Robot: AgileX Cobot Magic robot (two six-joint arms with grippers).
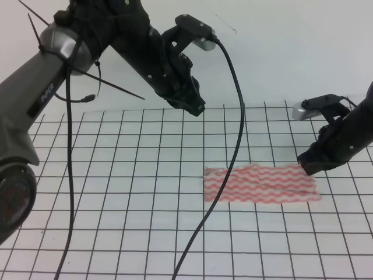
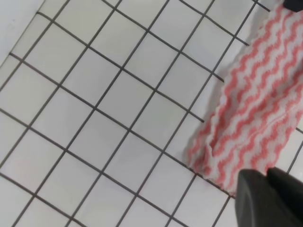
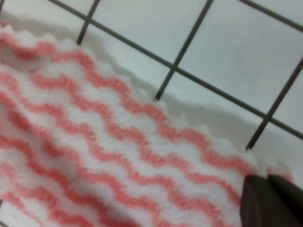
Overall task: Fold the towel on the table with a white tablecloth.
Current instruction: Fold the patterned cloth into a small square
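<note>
The towel (image 1: 260, 184), pink-red and white wavy stripes, lies as a long narrow strip on the right of the table with a white tablecloth (image 1: 116, 175). My right gripper (image 1: 309, 165) is down at the towel's far right corner. In the right wrist view its dark fingertips (image 3: 270, 201) are pressed together at the edge of the towel (image 3: 118, 156), which is slightly raised there. My left gripper (image 1: 189, 102) hangs high over the table's back, shut and holding nothing. In the left wrist view, the towel's left end (image 2: 251, 118) lies beyond its fingers (image 2: 265, 198).
A black cable (image 1: 233, 128) hangs from the left arm and passes in front of the towel's left part. The gridded cloth ends at a plain white wall (image 1: 280, 52) behind.
</note>
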